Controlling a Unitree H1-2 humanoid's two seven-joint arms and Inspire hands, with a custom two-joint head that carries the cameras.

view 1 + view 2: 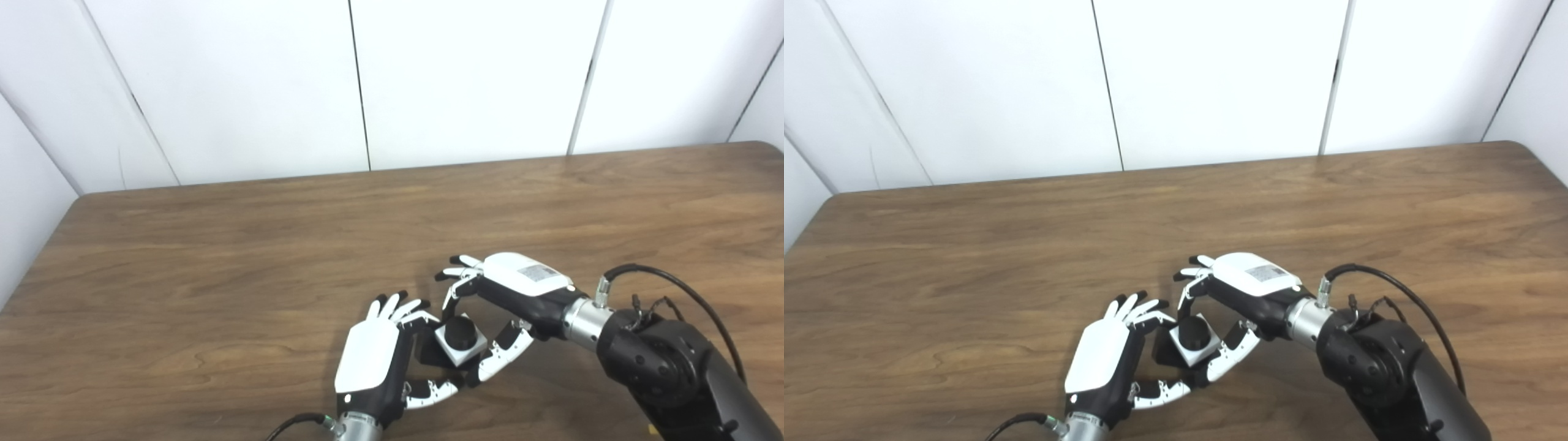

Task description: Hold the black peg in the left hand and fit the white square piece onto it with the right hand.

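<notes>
The white square piece [460, 348] is seen already seated around the black peg [460, 333], whose round dark top shows through the middle of the square, so the fitting itself can be judged as done or very nearly done; whether the piece has been pushed fully down cannot be told from these views. The assembly is found between the two hands, just beyond the thumb of the left hand [375, 360] and under the curled fingers of the right hand [513, 288]. The left hand is shown with its fingers mostly extended and fanned, only the nearest of them bent toward a black base part that sits against the near-left side of the white piece; a firm hold on the peg cannot be confirmed, and contact there is partly hidden. The right hand is arched over the assembly, its fingers bent down at the far side and its thumb reaching in from the near right, close to or touching the corner of the white piece; whether it is gripped or merely framed cannot be told. What is left, by judgement, is a final seating check and the release of both hands. The white piece appears as a low, flat-sided square block with crisp edges and a round central hole; the peg appears matte black and cylindrical. Both rest low over the wooden table [245, 257].
</notes>
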